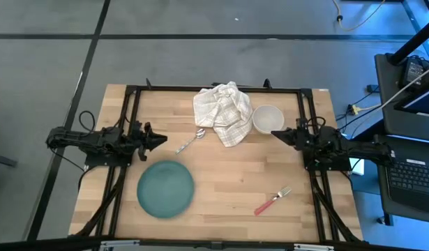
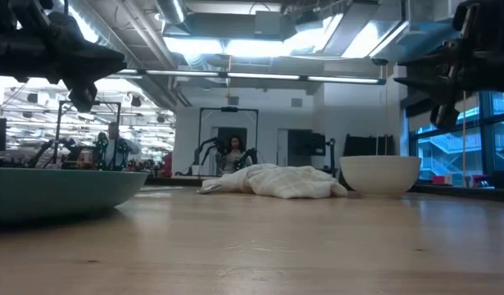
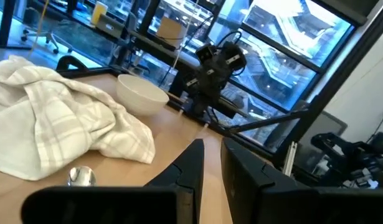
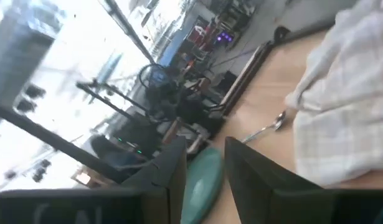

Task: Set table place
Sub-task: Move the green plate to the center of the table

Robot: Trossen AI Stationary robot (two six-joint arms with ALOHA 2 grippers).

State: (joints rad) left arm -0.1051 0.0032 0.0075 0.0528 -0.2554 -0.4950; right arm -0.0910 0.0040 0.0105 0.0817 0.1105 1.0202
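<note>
A round teal plate (image 1: 165, 188) lies flat near the table's front left and also shows in the low view (image 2: 47, 190). A white bowl (image 1: 268, 118) stands upright at the far right, beside a crumpled white checked cloth (image 1: 223, 111). A small metal spoon (image 1: 190, 141) lies left of the cloth. A red-handled fork (image 1: 273, 201) lies near the front right. My left gripper (image 1: 162, 140) hovers at the left side, pointing toward the spoon, fingers a little apart and empty (image 3: 211, 163). My right gripper (image 1: 274, 134) hovers just in front of the bowl, fingers a little apart and empty (image 4: 203, 163).
The wooden table (image 1: 221, 174) has black frame rails (image 1: 214, 89) along its edges. Bare wood lies between the plate and the fork. A desk with a keyboard (image 1: 413, 174) stands off the table's right side.
</note>
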